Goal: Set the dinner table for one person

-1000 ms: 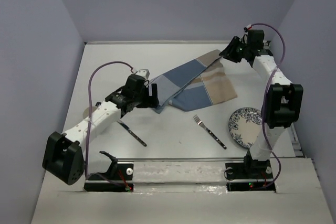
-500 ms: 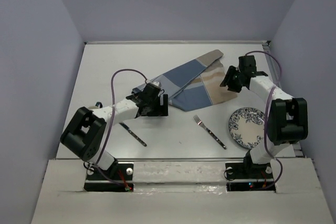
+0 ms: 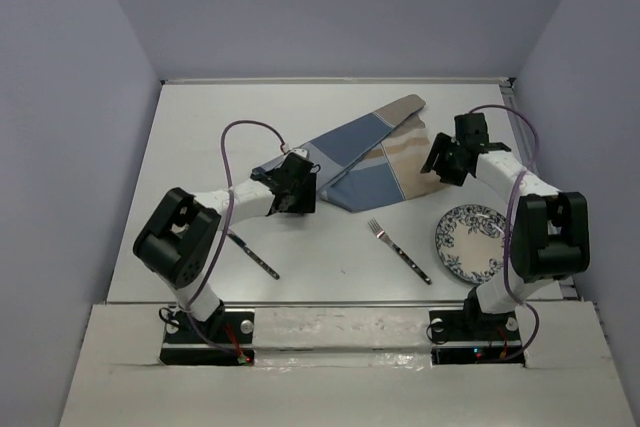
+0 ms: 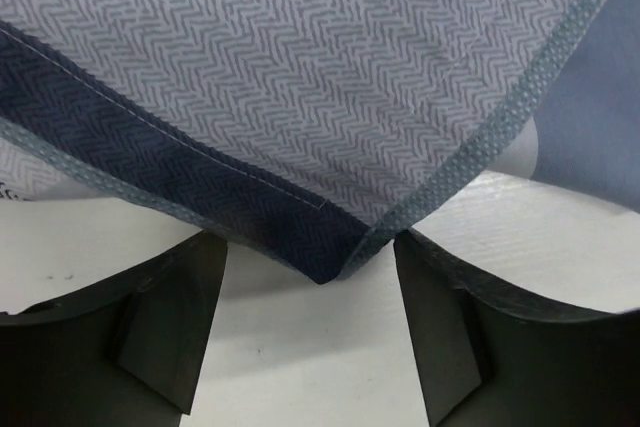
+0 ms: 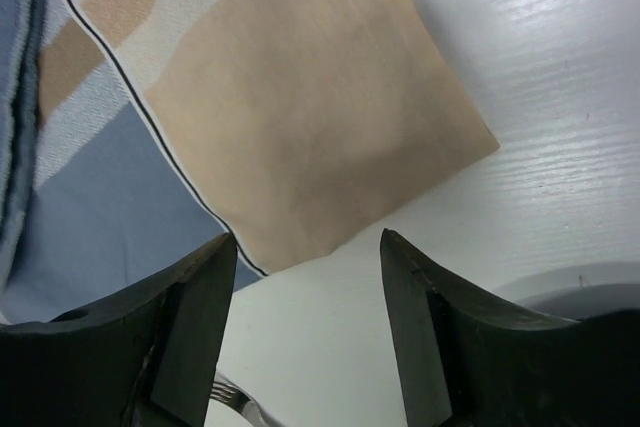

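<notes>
The dinner table (image 3: 200,127) is an off-white top. On it lies a blue-and-tan placemat (image 3: 365,152), folded over on itself and skewed. My left gripper (image 3: 300,195) is open at the mat's left corner. In the left wrist view that dark blue corner (image 4: 325,262) pokes between the spread fingers (image 4: 165,317) of the left gripper (image 4: 308,277), which are not touching it. My right gripper (image 3: 437,162) is open at the mat's right tan corner (image 5: 300,97). The right gripper (image 5: 305,247) has bare table between its fingers (image 5: 430,337).
A blue-patterned plate (image 3: 468,242) sits at the near right, its rim (image 5: 590,297) beside the right finger. A fork (image 3: 400,250) lies left of the plate, its tines (image 5: 230,402) showing. A knife (image 3: 252,254) lies near left. A metal rail (image 3: 340,303) runs along the near edge.
The left arm swung in from the left and came down at the mat's left corner. The right gripper dropped from the mat's far tip to its right tan corner and opened wider.
</notes>
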`<state>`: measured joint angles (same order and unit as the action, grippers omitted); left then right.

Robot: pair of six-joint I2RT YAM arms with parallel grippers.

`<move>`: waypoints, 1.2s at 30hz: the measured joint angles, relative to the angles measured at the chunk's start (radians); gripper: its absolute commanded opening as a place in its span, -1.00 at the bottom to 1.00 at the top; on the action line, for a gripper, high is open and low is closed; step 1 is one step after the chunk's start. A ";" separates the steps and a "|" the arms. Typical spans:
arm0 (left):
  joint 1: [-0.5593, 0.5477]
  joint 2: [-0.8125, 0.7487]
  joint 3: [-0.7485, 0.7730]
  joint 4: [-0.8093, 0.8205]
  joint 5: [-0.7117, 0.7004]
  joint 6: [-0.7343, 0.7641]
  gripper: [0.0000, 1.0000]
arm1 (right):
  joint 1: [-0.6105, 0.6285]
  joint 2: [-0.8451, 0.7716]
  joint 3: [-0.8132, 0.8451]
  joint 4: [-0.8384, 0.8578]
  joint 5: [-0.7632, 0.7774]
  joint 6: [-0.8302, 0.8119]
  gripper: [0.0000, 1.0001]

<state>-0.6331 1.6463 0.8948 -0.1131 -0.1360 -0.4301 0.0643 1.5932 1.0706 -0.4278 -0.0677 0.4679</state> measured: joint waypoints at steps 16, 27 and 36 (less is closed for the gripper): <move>0.039 -0.016 0.251 -0.071 -0.163 0.123 -1.00 | -0.008 0.179 0.050 -0.014 0.093 0.001 0.34; 0.205 0.222 0.769 -0.097 -0.159 0.187 -0.92 | -0.026 0.234 0.107 -0.015 0.106 0.027 0.29; 0.238 0.136 0.542 -0.107 -0.064 0.187 0.98 | -0.026 0.248 0.126 -0.014 0.106 0.031 0.31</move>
<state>-0.3950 1.7824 1.4364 -0.2199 -0.2001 -0.2428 0.0387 1.8412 1.1961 -0.4419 0.0380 0.4984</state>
